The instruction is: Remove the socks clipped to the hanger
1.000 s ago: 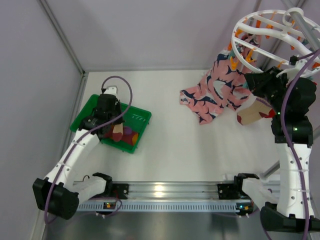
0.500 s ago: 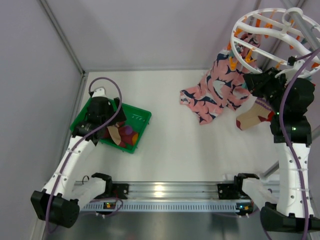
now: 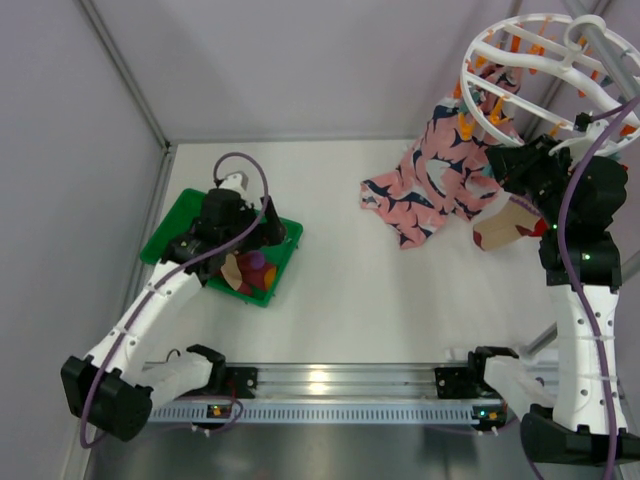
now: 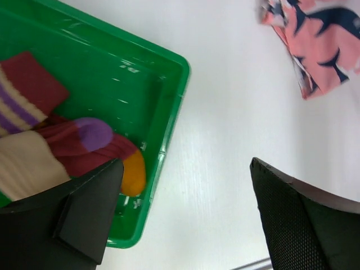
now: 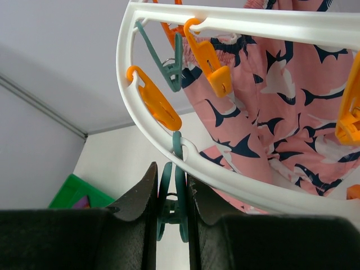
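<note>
Reach favours the right arm: your right gripper [image 5: 171, 191] is closed narrow on a teal peg [image 5: 170, 205] on the rim of the hanger [image 5: 253, 21]. The tan sock [image 3: 508, 225] hangs just under that rim beside the pincer, its long axis dropping away from the hanger (whether this very peg holds it, these views do not show). Your left gripper [image 4: 184, 191] stands wide and empty, well apart from the hanger, over the green tray [image 4: 183, 73] where a maroon sock [image 4: 62, 147] lies, so the pull likely goes downward from the rim.
</note>
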